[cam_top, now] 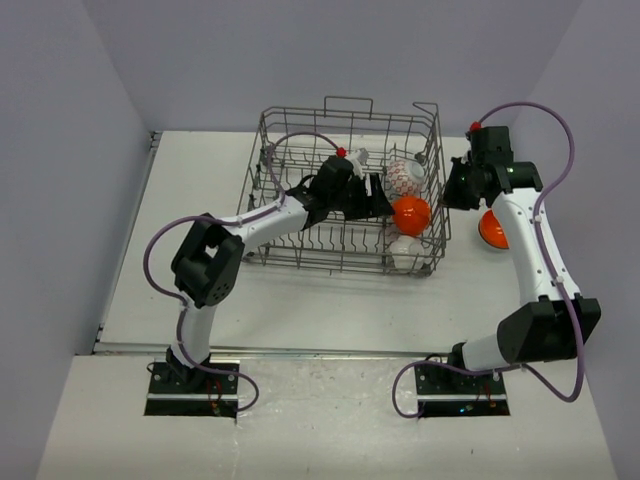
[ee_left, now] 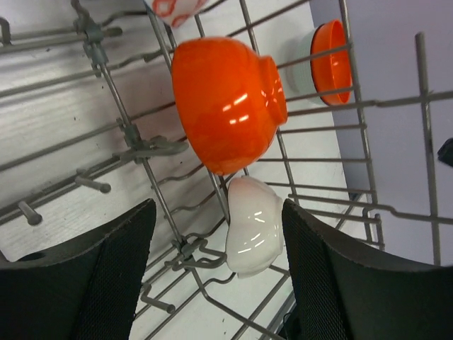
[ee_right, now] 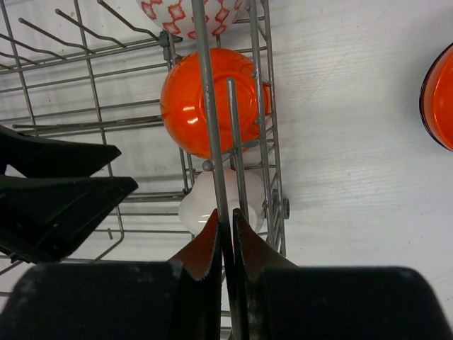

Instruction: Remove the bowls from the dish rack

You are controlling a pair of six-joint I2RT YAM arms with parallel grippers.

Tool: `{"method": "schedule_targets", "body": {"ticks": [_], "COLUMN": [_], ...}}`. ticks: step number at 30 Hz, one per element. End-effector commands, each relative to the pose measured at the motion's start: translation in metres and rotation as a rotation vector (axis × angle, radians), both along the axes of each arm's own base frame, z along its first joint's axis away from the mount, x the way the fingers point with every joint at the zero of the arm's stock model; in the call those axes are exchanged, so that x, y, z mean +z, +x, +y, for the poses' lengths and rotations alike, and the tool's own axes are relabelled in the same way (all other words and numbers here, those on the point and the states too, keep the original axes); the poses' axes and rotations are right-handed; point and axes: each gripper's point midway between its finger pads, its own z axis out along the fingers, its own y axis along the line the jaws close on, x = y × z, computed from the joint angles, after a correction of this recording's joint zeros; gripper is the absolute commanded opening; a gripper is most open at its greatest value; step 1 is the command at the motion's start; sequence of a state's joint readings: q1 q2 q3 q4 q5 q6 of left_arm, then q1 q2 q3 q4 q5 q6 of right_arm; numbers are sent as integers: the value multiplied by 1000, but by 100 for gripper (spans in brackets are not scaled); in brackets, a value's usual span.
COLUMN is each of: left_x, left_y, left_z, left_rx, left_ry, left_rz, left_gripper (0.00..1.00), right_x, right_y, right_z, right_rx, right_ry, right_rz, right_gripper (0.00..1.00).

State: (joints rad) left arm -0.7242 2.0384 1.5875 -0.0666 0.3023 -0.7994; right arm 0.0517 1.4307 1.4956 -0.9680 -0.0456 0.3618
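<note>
The grey wire dish rack (cam_top: 300, 130) stands mid-table. Along its right end sit a white bowl with red pattern (cam_top: 404, 176), an orange bowl (cam_top: 411, 213) and a plain white bowl (cam_top: 405, 251). My left gripper (cam_top: 378, 197) reaches inside the rack, open, just left of the orange bowl. In the left wrist view the white bowl (ee_left: 255, 227) lies between and beyond the open fingers (ee_left: 113, 269), untouched, below the orange bowl (ee_left: 226, 103). My right gripper (ee_right: 225, 216) is shut on the rack's right rim wire (ee_right: 205, 85). A second orange bowl (cam_top: 492, 230) rests on the table outside the rack.
Rows of upright tines (ee_left: 95, 185) fill the rack floor around my left gripper. The right arm (cam_top: 530, 250) stands over the orange bowl outside the rack. Grey walls close in the table on the left, back and right.
</note>
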Motion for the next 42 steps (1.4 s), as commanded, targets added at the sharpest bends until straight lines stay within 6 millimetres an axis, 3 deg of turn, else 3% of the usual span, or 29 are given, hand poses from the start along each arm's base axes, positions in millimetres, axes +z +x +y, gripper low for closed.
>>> {"method": "schedule_targets", "body": {"ticks": [1,7,17,30,42], "left_x": [18,16,24,-2,-23], "left_y": [-11,-8,17,5,9], "left_z": [-5,-9,-39,-49,-55], "left_rx": [-26,-12,-17,-25,-7], "left_ry": [-64,-119,-220,-177,-138], "left_rz": [-12,-53,-114,-104,-97], "left_gripper": [73,73,72,72,72], "right_x": [28,26,21,18,22], "right_y": [25,21,14,9,6], "right_z": [-17,-10,-6,-4,-6], "right_rx": [-101,-93,-88,-88,-83], "right_ry": [-23,5,-1,15,1], "right_rz": [-104,-90,-86,-88,-95], "right_gripper": [0,0,0,0,0]}}
